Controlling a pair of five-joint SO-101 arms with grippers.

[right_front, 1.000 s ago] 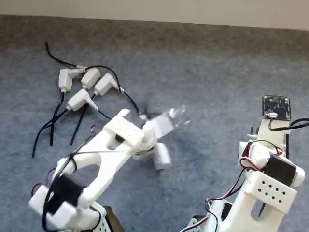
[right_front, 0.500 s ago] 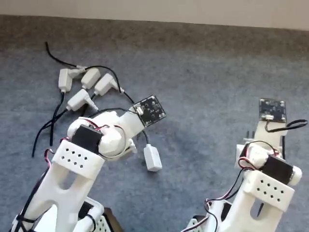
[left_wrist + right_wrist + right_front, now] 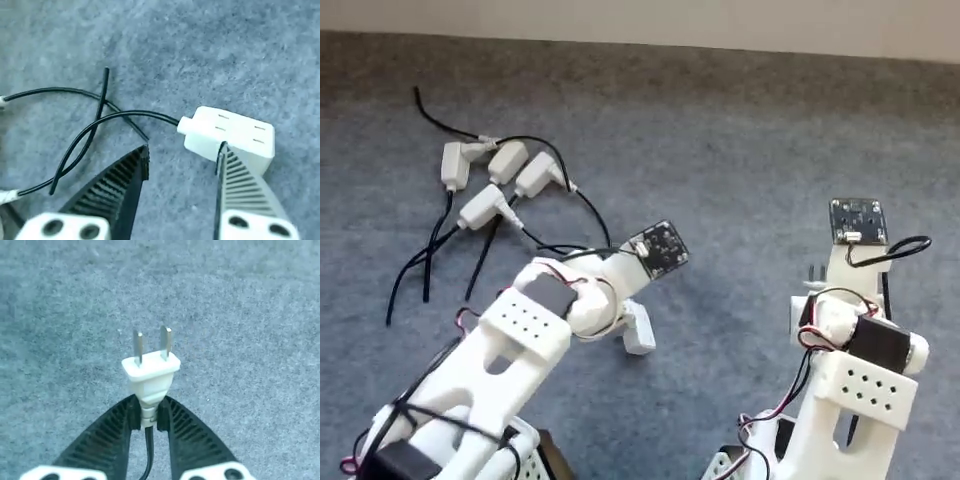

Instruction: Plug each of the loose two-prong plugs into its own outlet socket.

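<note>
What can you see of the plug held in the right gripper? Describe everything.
The plug is white and plastic-looking, with two flat metal prongs pointing away from the wrist, bare and in no socket. The right gripper is shut on its narrow neck, where a black cord leaves it. Grey carpet lies behind.

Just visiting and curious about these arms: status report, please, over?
Left gripper open over the outlet socket. Right gripper shut on a two-prong plug, prongs pointing ahead. Black cords lie loose beside the socket.
</note>
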